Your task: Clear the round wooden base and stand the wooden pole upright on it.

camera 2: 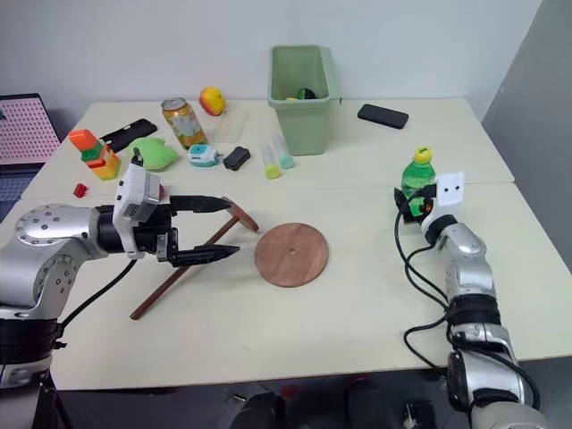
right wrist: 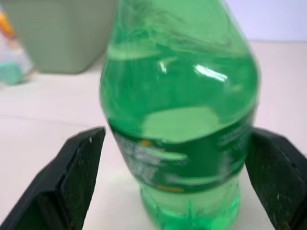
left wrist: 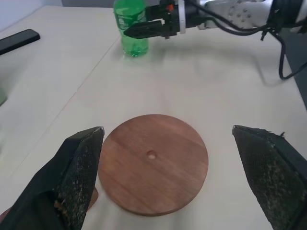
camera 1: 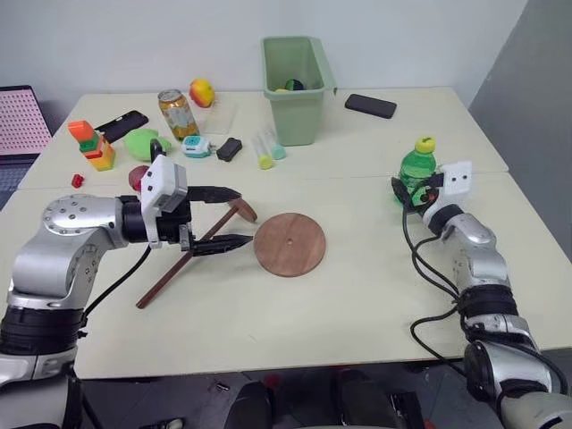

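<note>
The round wooden base (camera 1: 289, 243) lies flat mid-table with nothing on it, its small centre hole showing in the left wrist view (left wrist: 151, 154). The wooden pole (camera 1: 179, 268) lies on the table left of the base, its fixed disc (camera 1: 243, 210) at the far end. My left gripper (camera 1: 241, 216) hovers open over that disc end, pointing towards the base. At the right, my right gripper (camera 1: 404, 189) is shut on a green bottle (right wrist: 177, 96), which stands upright at the table seam (camera 1: 416, 166). The bottle rests on the table.
A green bin (camera 1: 295, 76) stands at the back centre and a black phone (camera 1: 370, 105) lies to its right. A can (camera 1: 177, 112), toys, a remote (camera 1: 121, 126) and small tubes (camera 1: 265, 154) crowd the back left.
</note>
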`<state>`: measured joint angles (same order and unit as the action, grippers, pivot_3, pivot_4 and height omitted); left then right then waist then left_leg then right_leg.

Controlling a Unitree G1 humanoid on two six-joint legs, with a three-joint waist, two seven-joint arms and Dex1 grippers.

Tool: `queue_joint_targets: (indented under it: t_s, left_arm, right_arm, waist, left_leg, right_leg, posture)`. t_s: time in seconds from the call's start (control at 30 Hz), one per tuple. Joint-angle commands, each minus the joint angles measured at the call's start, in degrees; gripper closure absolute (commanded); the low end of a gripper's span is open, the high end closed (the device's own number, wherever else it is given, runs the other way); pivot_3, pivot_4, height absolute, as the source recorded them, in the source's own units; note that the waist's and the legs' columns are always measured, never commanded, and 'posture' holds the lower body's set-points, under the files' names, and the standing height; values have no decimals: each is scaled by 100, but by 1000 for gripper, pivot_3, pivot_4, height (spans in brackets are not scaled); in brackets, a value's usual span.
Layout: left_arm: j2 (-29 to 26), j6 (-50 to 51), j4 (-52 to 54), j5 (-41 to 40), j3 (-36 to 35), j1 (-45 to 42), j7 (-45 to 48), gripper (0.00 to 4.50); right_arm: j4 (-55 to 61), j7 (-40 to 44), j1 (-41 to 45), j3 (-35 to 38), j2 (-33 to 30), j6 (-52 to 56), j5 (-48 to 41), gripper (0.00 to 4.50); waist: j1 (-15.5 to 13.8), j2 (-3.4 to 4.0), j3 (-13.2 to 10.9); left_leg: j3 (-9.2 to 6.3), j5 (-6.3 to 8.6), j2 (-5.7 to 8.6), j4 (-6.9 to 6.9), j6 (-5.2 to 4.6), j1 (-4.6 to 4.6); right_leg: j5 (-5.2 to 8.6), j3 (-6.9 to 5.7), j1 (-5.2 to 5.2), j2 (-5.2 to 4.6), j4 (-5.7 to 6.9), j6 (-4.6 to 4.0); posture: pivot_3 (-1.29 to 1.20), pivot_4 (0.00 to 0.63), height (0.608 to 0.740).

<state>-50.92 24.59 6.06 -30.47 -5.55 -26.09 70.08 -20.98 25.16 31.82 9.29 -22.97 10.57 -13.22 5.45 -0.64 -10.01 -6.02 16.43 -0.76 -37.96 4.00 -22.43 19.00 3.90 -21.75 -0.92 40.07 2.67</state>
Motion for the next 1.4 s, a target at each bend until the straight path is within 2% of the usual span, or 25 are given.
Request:
queue_joint_targets:
  t_s: [0.03, 0.2, 0.37, 0.6, 0.7, 0.8, 0.93, 1.03, 1.23, 1.4]
  left_arm:
    - [-288, -95, -57, 157, -182, -5, 46, 0]
    - [-314, -183, -203, 288, -166, -13, -21, 0]
    - [-179, -247, -228, 319, -54, -83, 7, 0]
    - [-171, -241, -249, 349, -49, -146, 40, 0]
    - [-270, -215, -267, 399, -52, -112, 91, 0]
    - [-599, 60, -525, 645, 151, -270, 204, 0]
    - [-1037, 282, -1095, 1566, 905, -674, 200, 0]
    - [-1194, 773, -1431, 2144, 1588, -1110, 369, 0]
    - [-516, 1859, -2475, 2980, 2613, -2306, 180, 0]
    - [205, 2121, -3342, 3372, 2967, -2888, -76, 0]
  right_arm:
    - [2100, 522, -935, 108, -587, 1389, -682, 8]
    - [3424, 759, -1729, 454, -1257, 2451, -1186, 8]
    - [3342, 628, -1531, 493, -1331, 2617, -1188, 8]
    - [3509, 963, -1471, 362, -1560, 2584, -1170, 8]
    - [3837, 1622, -1470, 354, -2019, 2717, -1476, 8]
    - [4361, 2745, -1257, 404, -2902, 3254, -2259, 8]
    - [4807, 3885, -794, 226, -4011, 4062, -3226, 8]
    - [4831, 4205, -226, -145, -4278, 4435, -3577, 8]
    - [4902, 4633, 584, -911, -4486, 4731, -3585, 8]
    - [4975, 4854, 942, -1203, -4520, 4798, -3581, 8]
  waist:
    - [-50, 0, 0]
    - [-88, 6, -4]
    - [-80, 5, -3]
    - [-82, 5, -3]
    - [-85, 6, -4]
    - [-89, 11, -7]
    - [-85, 20, -13]
    - [-83, 20, -14]
    - [-137, 17, -16]
    - [-167, 15, -17]
  left_leg:
    - [1, 4, 1, 0, -7, -1]
    - [-2, 10, 4, -2, -17, -8]
    - [-1, 9, 7, -8, -18, 3]
    - [-4, 9, 7, -4, -18, -7]
    - [-4, 9, 8, -5, -18, -8]
    - [-6, 9, 8, -5, -18, -8]
    - [-10, 10, 7, -3, -20, -4]
    - [-13, 10, 8, -4, -21, -1]
    - [-23, 10, 14, -14, -20, -20]
    - [-25, 8, 16, -19, -19, -38]
  right_leg:
    - [0, 1, 0, -1, 0, 0]
    - [1, -1, -1, -4, -4, 1]
    - [0, -1, 9, -5, 3, 2]
    - [0, -7, 4, -6, -5, 2]
    - [0, -7, 3, -7, -5, 2]
    - [1, -9, 3, -8, -5, 2]
    - [1, -14, 7, -5, -7, 2]
    - [1, -18, 16, -3, -12, 2]
    - [2, -31, 7, -7, -11, 4]
    - [2, -33, -11, -10, -9, 4]
  posture:
    - [0, 150, 740]
    - [0, 150, 740]
    - [0, 150, 740]
    - [0, 150, 740]
    - [0, 150, 740]
    - [0, 150, 740]
    - [0, 150, 740]
    - [0, 150, 740]
    - [0, 150, 740]
    - [0, 150, 740]
